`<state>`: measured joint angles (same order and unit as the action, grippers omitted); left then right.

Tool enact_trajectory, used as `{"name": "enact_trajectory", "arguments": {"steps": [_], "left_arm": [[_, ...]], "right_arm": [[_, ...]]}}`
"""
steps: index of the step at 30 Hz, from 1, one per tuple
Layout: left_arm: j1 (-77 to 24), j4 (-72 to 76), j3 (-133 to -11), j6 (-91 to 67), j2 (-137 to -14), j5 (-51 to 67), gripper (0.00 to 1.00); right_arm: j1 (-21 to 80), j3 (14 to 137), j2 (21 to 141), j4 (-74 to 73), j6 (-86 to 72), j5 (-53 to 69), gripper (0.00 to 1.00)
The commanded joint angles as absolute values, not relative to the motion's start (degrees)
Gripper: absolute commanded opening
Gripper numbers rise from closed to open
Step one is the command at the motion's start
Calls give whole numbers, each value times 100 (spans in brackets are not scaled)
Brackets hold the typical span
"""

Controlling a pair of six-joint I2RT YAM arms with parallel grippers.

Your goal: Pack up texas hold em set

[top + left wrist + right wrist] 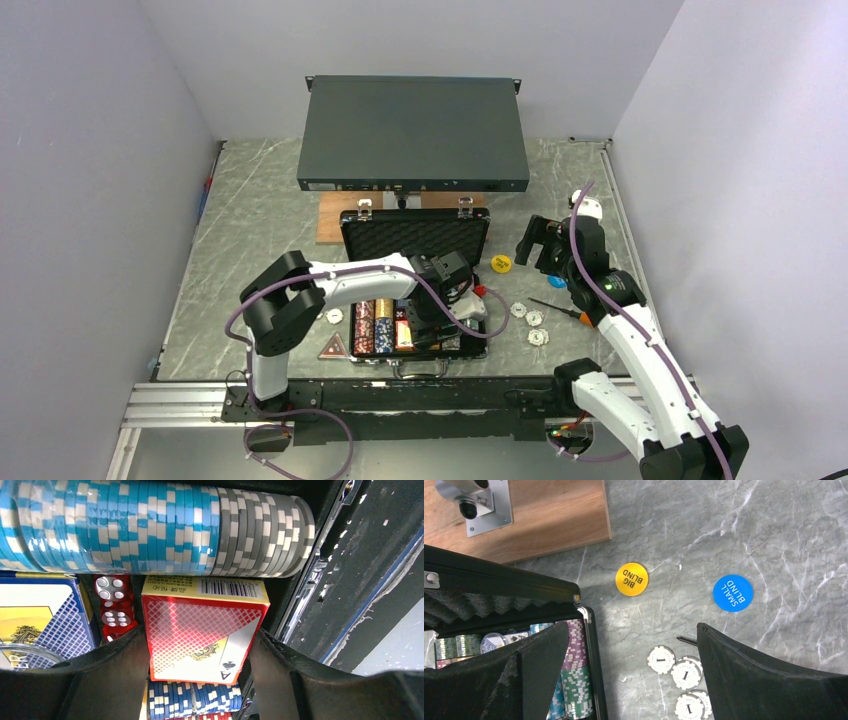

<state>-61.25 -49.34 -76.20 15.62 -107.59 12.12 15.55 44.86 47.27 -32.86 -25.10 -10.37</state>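
The black briefcase (pixel 415 235) lies open at the middle of the table, with chip rows (pixel 125 525) in its base. My left gripper (pixel 425 315) is down inside it, fingers (pixel 115 680) pressed against both sides of a red card deck (pixel 200 630), which sits between chip rows (pixel 195 697). Red dice (pixel 115 605) and a blue deck (pixel 40 615) sit beside it. My right gripper (pixel 630 626) hovers open, right of the case, behind loose white chips (pixel 684 672). A yellow disc (pixel 632 579) and a blue disc (pixel 733 593) lie on the table.
A large dark grey rack box (pixel 413 130) stands behind the case on a wooden board (pixel 549 515). An orange-handled screwdriver (pixel 560 310) lies by the white chips. Left of the case are a white chip (pixel 334 316) and a red triangle (pixel 333 348).
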Motion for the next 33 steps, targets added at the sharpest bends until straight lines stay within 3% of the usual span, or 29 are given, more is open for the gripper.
{"name": "enact_trajectory", "arguments": {"steps": [1,2,3,4,13,18,24,27,30,33], "left_arm": [[-6062,-4695,-7643,1469,-10837,947,27],[-6056,-4672,-7612,1461,-10767,972,49],[-6060,-4638,-7577,1435,-10675,998,83],[-6057,-4588,-7546,1402,-10565,978,97],[-6056,-4175,-7202,913,-9488,711,97],[-5967,-3488,-6313,-67,-8020,304,94],[-5432,-3429,-5016,-2527,-5925,-1478,91],[-4915,-4534,-4490,-4603,-4986,-2321,99],[-4359,-5786,-4167,-6526,-4414,-2349,99],[-4200,-5944,-3776,-7158,-3949,-2053,99]], "right_arm": [[1553,4529,4726,-3129,-2514,-1070,100],[1552,4532,4724,-3129,-2514,-1072,100],[1555,4528,4721,-3132,-2514,-1072,100],[1551,4527,4720,-3129,-2518,-1065,100],[1552,4544,4806,-3085,-2525,-991,100],[1555,4523,4771,-3090,-2505,-1005,100],[1551,4424,4847,-2971,-2538,-907,100],[1554,4397,4924,-2892,-2574,-825,100],[1556,4395,4977,-2842,-2612,-738,100],[1556,4388,4979,-2822,-2628,-703,100]]}}
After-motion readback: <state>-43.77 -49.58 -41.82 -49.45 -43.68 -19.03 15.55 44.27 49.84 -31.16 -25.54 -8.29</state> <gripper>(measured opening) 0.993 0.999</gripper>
